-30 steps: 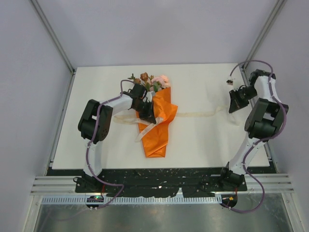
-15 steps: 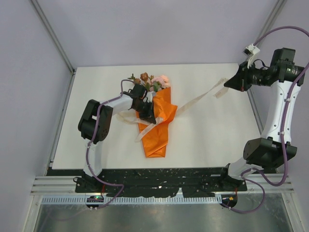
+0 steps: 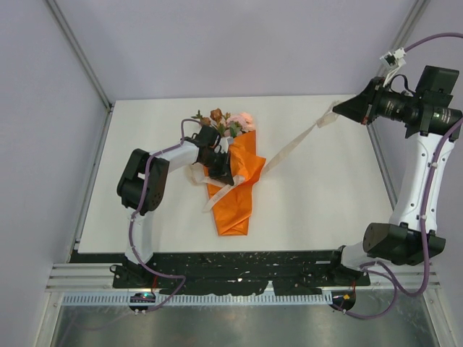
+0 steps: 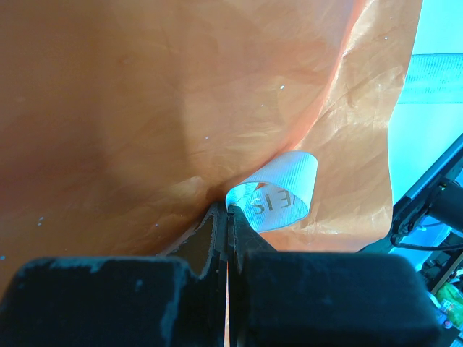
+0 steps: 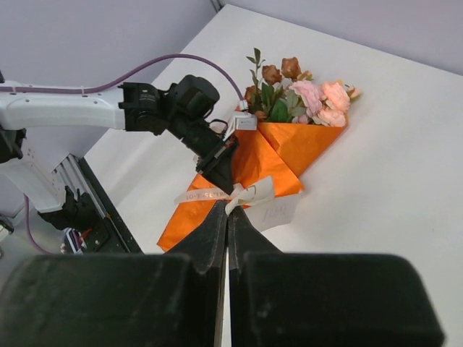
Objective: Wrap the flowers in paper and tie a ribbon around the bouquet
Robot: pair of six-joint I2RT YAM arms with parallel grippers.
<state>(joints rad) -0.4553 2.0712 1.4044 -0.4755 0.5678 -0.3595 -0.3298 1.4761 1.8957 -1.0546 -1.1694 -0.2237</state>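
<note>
The bouquet [image 3: 235, 184] lies wrapped on the desk [image 3: 318, 210]. At the bouquet, the left end effector [image 3: 222, 173] pinches the ribbon [image 3: 293, 148] tight. Right of the bouquet, the right end effector [image 3: 338, 112] clamps its raised end — tying remains.

The right hand [image 3: 338, 110] is rising well above the table [image 3: 318, 202], pinched on the ribbon [image 3: 293, 142] and swinging farther from the bouquet [image 3: 237, 191]. The strip that was lying slack below that hand is lifting into a taut line toward it. The loose loop beside the left hand [image 3: 221, 172] is shrinking.
</note>
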